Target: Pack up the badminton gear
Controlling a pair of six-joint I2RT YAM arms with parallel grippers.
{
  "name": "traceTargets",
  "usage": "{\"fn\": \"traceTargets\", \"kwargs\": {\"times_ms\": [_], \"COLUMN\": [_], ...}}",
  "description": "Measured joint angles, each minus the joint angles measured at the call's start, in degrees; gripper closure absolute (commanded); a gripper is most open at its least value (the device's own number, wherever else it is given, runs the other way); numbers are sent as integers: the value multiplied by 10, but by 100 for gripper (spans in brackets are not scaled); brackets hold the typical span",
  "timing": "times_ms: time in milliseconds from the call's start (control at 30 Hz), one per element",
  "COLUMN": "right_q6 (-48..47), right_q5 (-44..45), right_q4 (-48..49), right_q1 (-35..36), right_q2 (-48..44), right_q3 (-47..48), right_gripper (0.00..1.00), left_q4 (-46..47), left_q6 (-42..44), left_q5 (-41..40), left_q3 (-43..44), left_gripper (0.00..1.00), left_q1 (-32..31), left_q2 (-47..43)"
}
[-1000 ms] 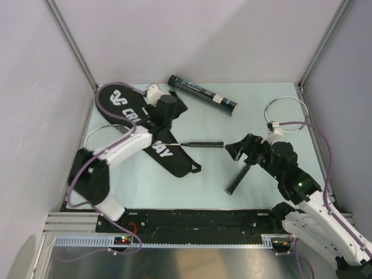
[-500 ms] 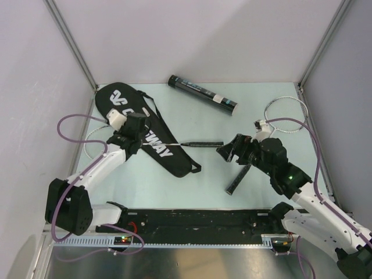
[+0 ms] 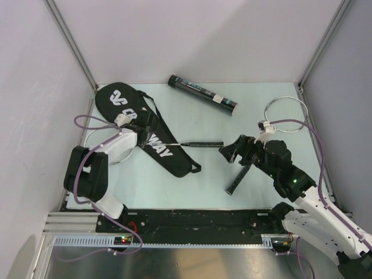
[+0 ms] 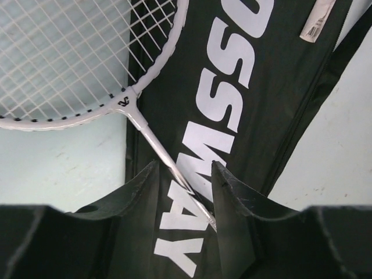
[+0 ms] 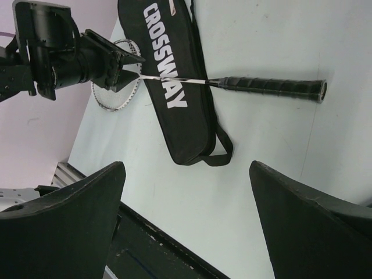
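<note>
A long black bag (image 3: 152,135) lettered CROSSWAY lies at the left of the table. A white-strung racket (image 4: 70,58) rests across it, with its head off the bag's left side and its black handle (image 3: 203,142) to the right. My left gripper (image 4: 185,165) straddles the thin shaft (image 4: 152,138) over the bag. Its jaws stand partly apart and the shaft is not clamped. My right gripper (image 5: 186,168) hangs wide open and empty above bare table, right of the handle (image 5: 273,87). A second racket (image 3: 285,113) lies under the right arm, its handle (image 3: 237,179) pointing toward the near edge.
A dark printed tube (image 3: 202,94) lies at the back centre. The bag's strap loop (image 5: 218,152) trails off its near end. Metal posts and pale walls close in the table on both sides, and a black rail (image 3: 192,220) runs along the near edge.
My left gripper pulled back from the bag's far end to the racket shaft near the head, and its jaws narrowed around the shaft. The right arm barely shifted.
</note>
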Motion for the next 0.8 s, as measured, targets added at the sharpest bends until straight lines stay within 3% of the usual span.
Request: {"fn": "traceTargets", "kwargs": {"times_ms": [567,800], "right_q6": [-21,-23], "right_q5": [8,8], "right_q4": [-1,4], "right_q1": [-1,-3], "right_q2": [-6,1], "right_q3": [0,0], "right_gripper": [6,6], "left_q4": [-28,-35], "left_q6": [-76,-93], "left_q5": [42,46], "left_q3": [28,36], "left_gripper": [55,64], "left_q1": [9,11], "left_q2": [91,105]}}
